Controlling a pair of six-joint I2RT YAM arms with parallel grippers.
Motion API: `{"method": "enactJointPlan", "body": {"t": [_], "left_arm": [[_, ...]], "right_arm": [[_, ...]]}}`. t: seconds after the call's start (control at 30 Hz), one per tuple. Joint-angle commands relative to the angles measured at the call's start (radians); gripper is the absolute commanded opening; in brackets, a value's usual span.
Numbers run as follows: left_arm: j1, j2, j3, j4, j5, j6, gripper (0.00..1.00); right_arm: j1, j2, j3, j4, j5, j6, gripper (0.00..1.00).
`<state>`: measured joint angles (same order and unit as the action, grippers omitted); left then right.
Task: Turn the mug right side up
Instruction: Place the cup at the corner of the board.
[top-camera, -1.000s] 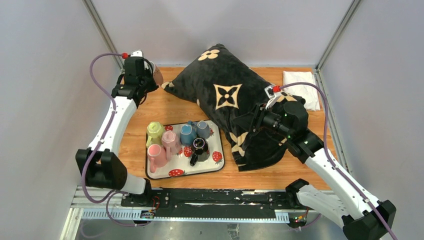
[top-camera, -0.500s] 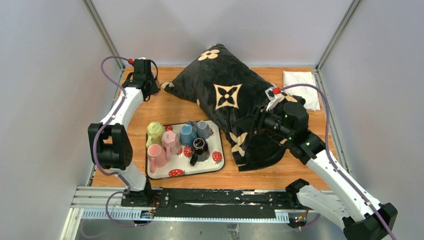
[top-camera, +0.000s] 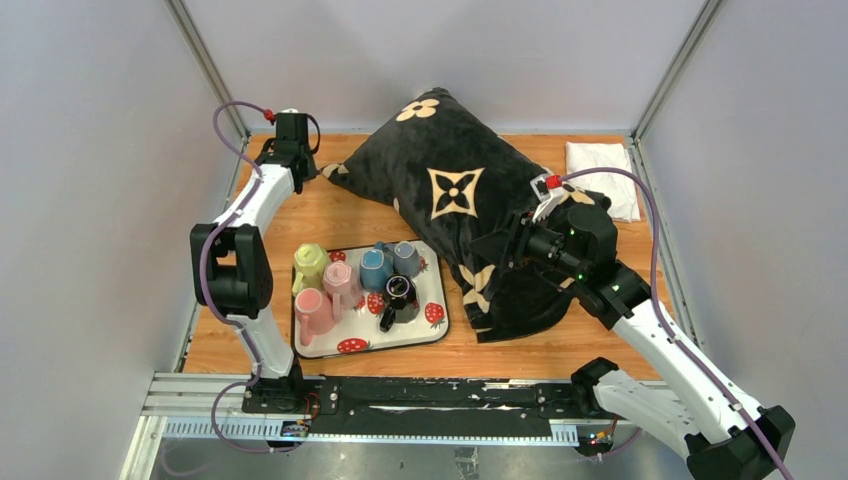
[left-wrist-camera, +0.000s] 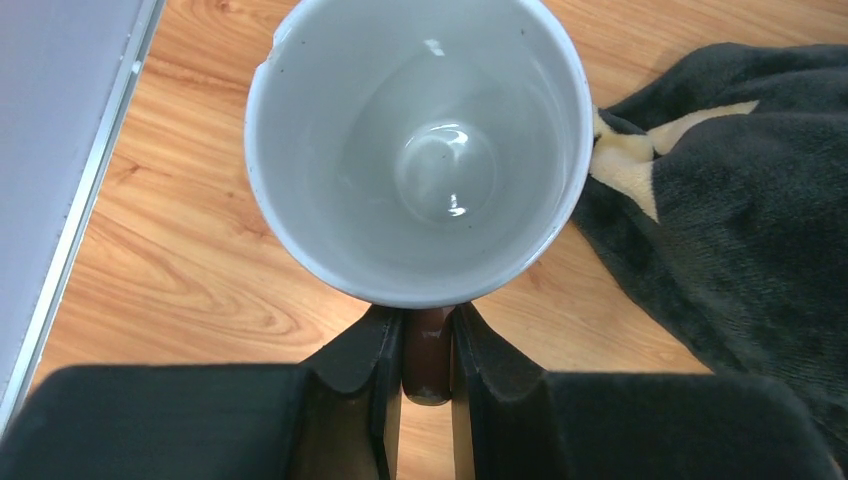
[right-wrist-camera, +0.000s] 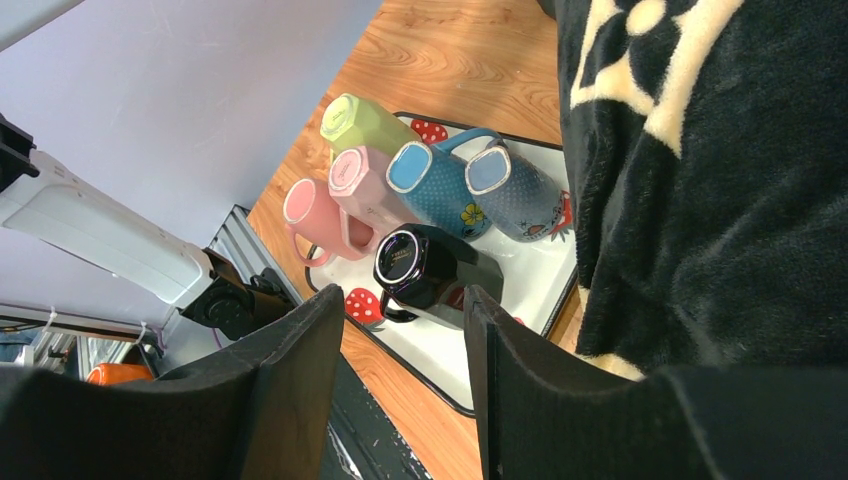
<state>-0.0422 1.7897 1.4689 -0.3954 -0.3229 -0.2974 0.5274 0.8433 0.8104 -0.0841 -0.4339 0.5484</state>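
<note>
Our left arm (top-camera: 262, 195) has come down and rolled its wrist, so the mug (left-wrist-camera: 420, 150) now opens upward.
Our left gripper (left-wrist-camera: 427, 345) is clamped on the mug's brown handle (left-wrist-camera: 428, 372) at the table's (top-camera: 340, 215) far-left corner, just beside the pillow (top-camera: 450, 190). Holding it by the handle leaves the base free to set down. Our right gripper (right-wrist-camera: 400, 370) hangs half apart and empty over the pillow.

Soft, even light from overhead fills every view, leaving only faint shadows on the pale wooden tabletop (top-camera: 330, 215). Small bright glints sit inside the white-glazed ceramic mug (left-wrist-camera: 440, 170). The black plush cushion (top-camera: 420, 160) swallows detail. The left gripper (left-wrist-camera: 426, 325) and right gripper (right-wrist-camera: 405, 300) look blurred, close to their lenses.
</note>
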Motion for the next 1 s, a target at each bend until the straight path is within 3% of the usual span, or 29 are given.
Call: {"method": "enactJointPlan", "body": {"t": [0.0,0.97], "left_arm": [[0.006,0.007,0.028,0.134,-0.039,0.041,0.0],[0.076,0.247,0.159,0.131,0.057,0.109,0.0]], "right_arm": [[-0.009,-0.006,-0.008,-0.01,0.0,-0.012,0.52],[-0.008,0.013,0.018,-0.091,0.031,-0.042,0.52]]}}
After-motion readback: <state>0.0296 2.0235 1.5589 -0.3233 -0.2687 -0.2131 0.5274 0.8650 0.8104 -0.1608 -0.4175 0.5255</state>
